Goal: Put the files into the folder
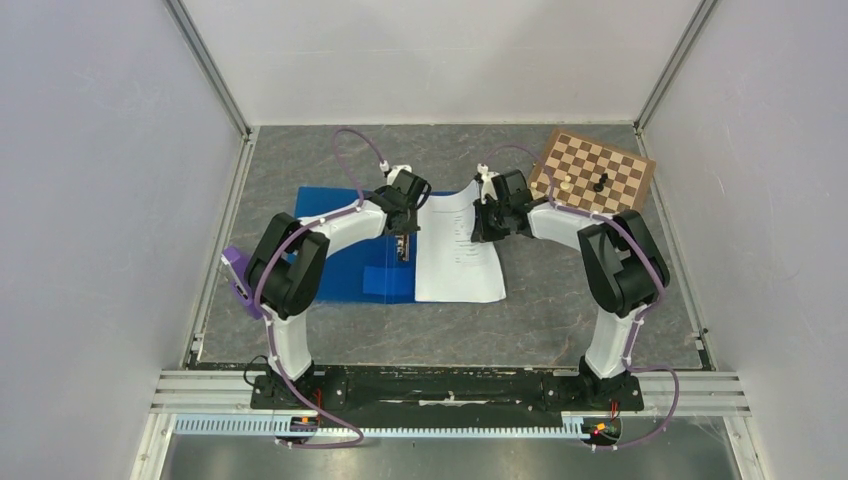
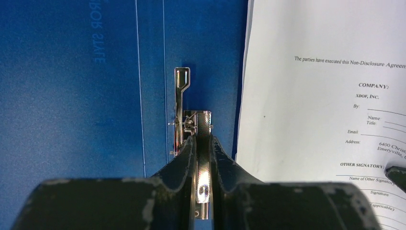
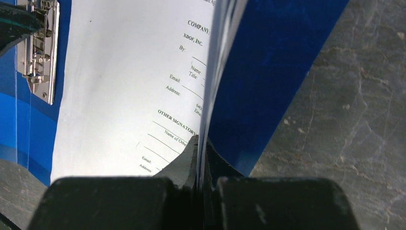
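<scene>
The blue folder [image 1: 340, 262] lies open on the grey table, with a metal clip [image 2: 182, 91] along its spine. The files [image 1: 458, 250], white printed sheets, lie on the folder's right half. My left gripper [image 1: 404, 243] is shut on the clip's metal lever [image 2: 203, 125], just left of the sheets' left edge [image 2: 306, 96]. My right gripper [image 1: 491, 224] is shut on the sheets' right edge [image 3: 210, 72] and holds it curled up off the folder [image 3: 277, 62]. The rest of the top sheet [image 3: 119, 91] lies flat beside the clip [image 3: 40, 48].
A brown chessboard [image 1: 592, 172] with a few pieces lies at the back right, close behind the right arm. A purple object [image 1: 237, 276] stands at the table's left edge beside the left arm. Grey walls enclose the table on three sides.
</scene>
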Tool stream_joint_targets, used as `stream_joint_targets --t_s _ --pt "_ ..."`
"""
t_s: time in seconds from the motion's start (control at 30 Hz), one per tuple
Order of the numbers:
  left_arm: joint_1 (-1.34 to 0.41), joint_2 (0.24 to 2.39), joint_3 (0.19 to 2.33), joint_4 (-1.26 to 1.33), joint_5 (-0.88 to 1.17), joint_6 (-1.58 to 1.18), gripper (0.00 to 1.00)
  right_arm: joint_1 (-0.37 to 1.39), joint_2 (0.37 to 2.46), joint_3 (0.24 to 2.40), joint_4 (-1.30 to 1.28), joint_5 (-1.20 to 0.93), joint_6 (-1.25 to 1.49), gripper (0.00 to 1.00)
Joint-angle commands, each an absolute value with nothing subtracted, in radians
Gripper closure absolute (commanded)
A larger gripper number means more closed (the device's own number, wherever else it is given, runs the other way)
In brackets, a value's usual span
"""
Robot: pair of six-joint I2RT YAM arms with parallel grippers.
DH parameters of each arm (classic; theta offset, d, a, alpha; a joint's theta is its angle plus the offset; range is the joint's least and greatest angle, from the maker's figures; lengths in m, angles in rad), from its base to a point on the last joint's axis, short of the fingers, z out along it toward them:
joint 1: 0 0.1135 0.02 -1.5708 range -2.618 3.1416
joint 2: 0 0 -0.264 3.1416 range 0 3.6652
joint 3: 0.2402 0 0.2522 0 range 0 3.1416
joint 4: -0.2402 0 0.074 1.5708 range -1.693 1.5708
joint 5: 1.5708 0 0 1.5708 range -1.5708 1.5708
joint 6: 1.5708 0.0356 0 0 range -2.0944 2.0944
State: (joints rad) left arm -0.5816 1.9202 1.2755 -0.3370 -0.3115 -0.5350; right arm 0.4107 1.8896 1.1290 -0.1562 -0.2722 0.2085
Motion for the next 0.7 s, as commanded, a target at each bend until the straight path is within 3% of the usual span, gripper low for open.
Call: stream_joint_targets --t_s 0.0,0.43,0.67 --pt "-0.603 1.849 1.223 -0.354 -0.276 -0.635 0.98 0.413 1.785 1.080 -0.122 -0.254 0.209 1.00" --pt "-0.768 1.743 1.123 -0.363 -0.280 -0.848 0.98 0.400 1.546 0.877 -0.130 -0.183 0.220 1.00" --pt "-0.817 1.705 1.119 -0.378 -0.328 -0.937 0.98 0.373 1.493 0.876 -0.152 -0.214 0.226 1.00"
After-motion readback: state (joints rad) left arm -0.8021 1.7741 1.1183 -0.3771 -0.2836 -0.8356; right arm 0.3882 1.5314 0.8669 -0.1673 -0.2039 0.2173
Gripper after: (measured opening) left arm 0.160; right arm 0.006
